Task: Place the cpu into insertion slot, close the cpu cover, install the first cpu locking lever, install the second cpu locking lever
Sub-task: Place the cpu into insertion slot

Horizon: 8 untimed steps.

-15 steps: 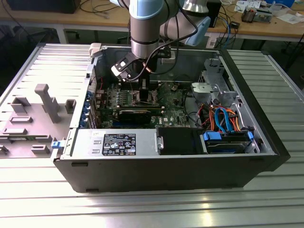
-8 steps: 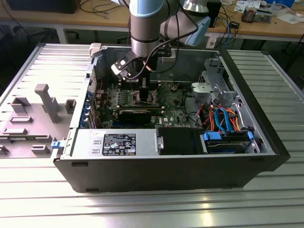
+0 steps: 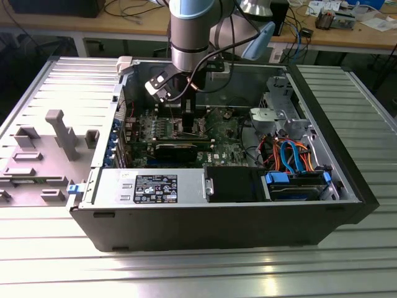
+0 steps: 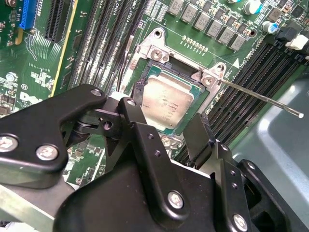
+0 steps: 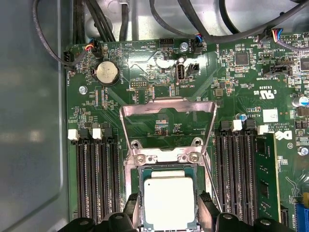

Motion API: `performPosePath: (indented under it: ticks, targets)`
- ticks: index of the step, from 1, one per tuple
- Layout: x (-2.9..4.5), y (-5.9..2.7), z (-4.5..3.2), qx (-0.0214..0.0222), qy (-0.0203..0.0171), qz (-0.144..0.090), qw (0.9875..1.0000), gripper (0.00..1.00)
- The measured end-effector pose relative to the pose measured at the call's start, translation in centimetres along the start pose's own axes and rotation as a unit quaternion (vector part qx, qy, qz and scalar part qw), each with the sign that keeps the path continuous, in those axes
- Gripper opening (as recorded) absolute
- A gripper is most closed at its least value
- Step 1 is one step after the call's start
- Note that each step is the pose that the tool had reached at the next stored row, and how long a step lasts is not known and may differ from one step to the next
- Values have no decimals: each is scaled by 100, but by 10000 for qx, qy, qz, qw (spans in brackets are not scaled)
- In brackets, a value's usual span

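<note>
Plainly, the small flat square cpu with its dull silver-grey metal lid [image 5: 170, 202] lies flat inside the insertion slot, a square socket with a silvery metal rim [image 5: 164, 157] sunk into the green motherboard [image 5: 145, 63]. In both wrist views the chip looks level within the recess. The black two-fingered gripper [image 4: 163, 111] hangs right over it with its fingers [image 4: 137, 128] spread. One stands at each of two opposite edges of the socket, wider apart than the chip and, as far as I can judge, not pinching it. The thin silvery cpu cover, a square frame with a large window [image 5: 166, 103], stands swung up and open on the far side of the socket from the gripper, with bare green board showing through its window. A thin silvery wire locking lever [image 4: 256, 96] juts out free beside the socket, not latched down. Long black memory slots [image 5: 96, 179] flank the socket on both sides. In the exterior view the arm reaches down into an open dark computer case [image 3: 217, 217], toward the exterior view's left of its middle. The chip should be light, stiff and thin, with a smooth lid that may slip and delicate contacts beneath it. It is best held by two opposite edges and kept level, never pressed on top.
</note>
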<state>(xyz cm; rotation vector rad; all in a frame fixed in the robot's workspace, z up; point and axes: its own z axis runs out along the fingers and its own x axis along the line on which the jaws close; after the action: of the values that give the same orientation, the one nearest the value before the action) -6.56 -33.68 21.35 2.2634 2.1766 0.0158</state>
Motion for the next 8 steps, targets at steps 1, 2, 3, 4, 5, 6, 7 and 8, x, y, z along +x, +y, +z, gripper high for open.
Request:
performPosePath:
  ticks: [1,2,3,4,5,6,7,8]
  targets:
    - [0,0,-1,0,0,0,10000,60]
    - [0,0,-1,0,0,0,10000,60]
    - [0,0,-1,0,0,0,10000,60]
    - [0,0,-1,0,0,0,10000,60]
    - [0,0,-1,0,0,0,10000,60]
    - [0,0,-1,0,0,0,10000,60]
    - [0,0,-1,0,0,0,10000,60]
    - [0,0,-2,0,0,0,10000,60]
